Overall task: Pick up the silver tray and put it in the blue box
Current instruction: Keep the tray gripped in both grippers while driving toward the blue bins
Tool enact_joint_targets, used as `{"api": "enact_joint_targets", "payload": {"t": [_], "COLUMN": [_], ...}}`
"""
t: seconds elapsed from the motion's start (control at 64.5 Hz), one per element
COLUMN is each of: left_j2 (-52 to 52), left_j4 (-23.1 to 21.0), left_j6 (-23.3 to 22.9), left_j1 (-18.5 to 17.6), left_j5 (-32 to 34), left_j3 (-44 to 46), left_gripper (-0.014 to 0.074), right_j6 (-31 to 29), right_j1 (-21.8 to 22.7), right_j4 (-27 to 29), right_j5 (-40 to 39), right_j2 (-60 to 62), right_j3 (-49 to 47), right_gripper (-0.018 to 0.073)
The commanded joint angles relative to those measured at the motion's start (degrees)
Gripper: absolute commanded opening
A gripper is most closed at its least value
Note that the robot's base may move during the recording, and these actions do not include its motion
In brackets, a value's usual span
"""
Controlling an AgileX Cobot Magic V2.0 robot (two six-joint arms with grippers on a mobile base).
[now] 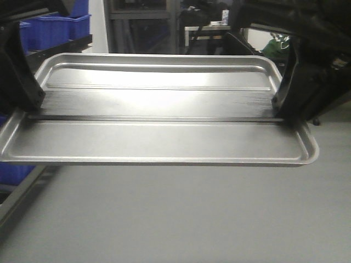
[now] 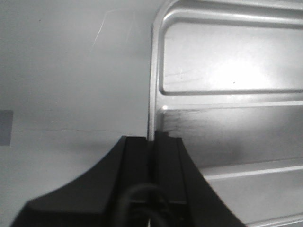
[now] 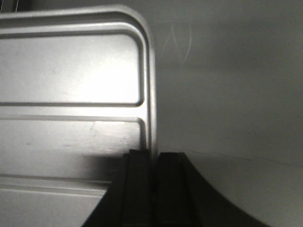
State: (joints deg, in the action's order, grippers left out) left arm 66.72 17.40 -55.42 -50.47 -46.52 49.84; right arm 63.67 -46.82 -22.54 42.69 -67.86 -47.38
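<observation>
Silver tray (image 1: 159, 139): held between the two grippers by its short ends, long side across the front view, open face up, roughly level.
Tray position: in front of the robot above the grey surface (image 1: 192, 219) and appears lifted clear of it. Its left end is still over the surface, with a blue object (image 1: 13, 172) farther back.
Tray detail: raised rim, rounded corners, and a stepped centre panel with long straight ridges running along its length.
Left gripper (image 1: 33, 107): black, set on the tray's left short end at about mid-length of that end.
Left jaws: clenched on the tray rim. The left wrist view shows the rim edge of the tray (image 2: 227, 71) running straight into the narrow slot of the left gripper (image 2: 152, 142), with one finger on each side.
Right gripper (image 1: 281, 109): black, set on the tray's right short end, opposite the left one.
Right jaws: clenched on the tray rim. The right wrist view shows the rim of the tray (image 3: 71, 71) entering the slot of the right gripper (image 3: 152, 156) just below a rounded corner.
Grey surface, wrist views: plain, with faint scratches, outside the tray on each side (image 2: 71, 71) (image 3: 236, 71).
Blue object: only a small part shows at the left edge, below the tray in the front view. Its kind cannot be told.
Blue bins (image 1: 55, 27): on a dark rack at upper left, behind the tray and well apart from it.
</observation>
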Motion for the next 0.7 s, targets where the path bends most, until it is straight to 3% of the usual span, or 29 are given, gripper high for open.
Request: {"api": "enact_joint_targets", "payload": {"t": [0.0,0.682], "left_j2": [-1.45,-1.45], "left_j4": [3.81,2.75], "left_j6": [0.35,0.35], "left_j1": [0.01,0.01], "left_j5": [-3.47,-3.62], "left_j3": [1.12,1.12], "left_gripper": [-0.0104,-0.0104], "right_j6": [-0.02,-0.02], "right_j1": [0.47,0.47], "right_j4": [-4.92,-4.92], "right_j5": [3.41,4.04], "right_j2": [1.55,1.55], "right_j3": [-1.10,-1.10], "right_gripper": [0.0060,0.0060]}}
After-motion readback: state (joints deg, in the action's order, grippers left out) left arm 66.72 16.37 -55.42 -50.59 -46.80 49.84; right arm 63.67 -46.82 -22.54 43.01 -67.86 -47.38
